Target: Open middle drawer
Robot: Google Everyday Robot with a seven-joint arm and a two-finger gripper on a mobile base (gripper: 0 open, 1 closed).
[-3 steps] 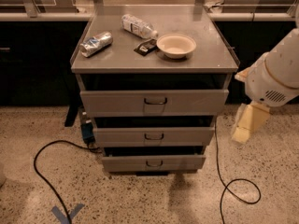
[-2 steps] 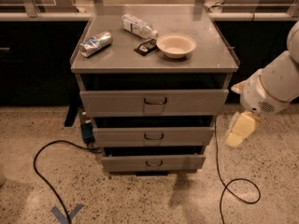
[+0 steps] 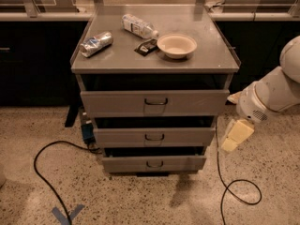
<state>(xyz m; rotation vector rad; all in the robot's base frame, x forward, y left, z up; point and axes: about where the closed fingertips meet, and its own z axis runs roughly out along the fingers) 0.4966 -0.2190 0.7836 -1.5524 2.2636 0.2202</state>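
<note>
middle drawer (image 3: 183, 137): second of three in the grey cabinet, between top drawer (image 3: 187, 102) and bottom drawer (image 3: 180, 163); front sat roughly in line with its neighbours, not pulled out.
handle (image 3: 154, 137): small dark loop at centre of the front; nothing touched it.
cable (image 3: 42, 172): looped on the floor left of the cabinet, well apart from the drawer.
cabinet top (image 3: 211, 60): can (image 3: 96, 43), bottle (image 3: 139, 26), dark packet (image 3: 146, 47), bowl (image 3: 176, 45), left to right; none in the way.
gripper (image 3: 234, 136): hung right of the cabinet, about level with the middle drawer, just beside its right edge, not touching; open.
progress: approach only. Reaching the handle, gripping and pulling were all left to do, as I judged it.
vs earlier: gripper had come lower and leftward, closer to the cabinet; drawers and top items had not moved.
</note>
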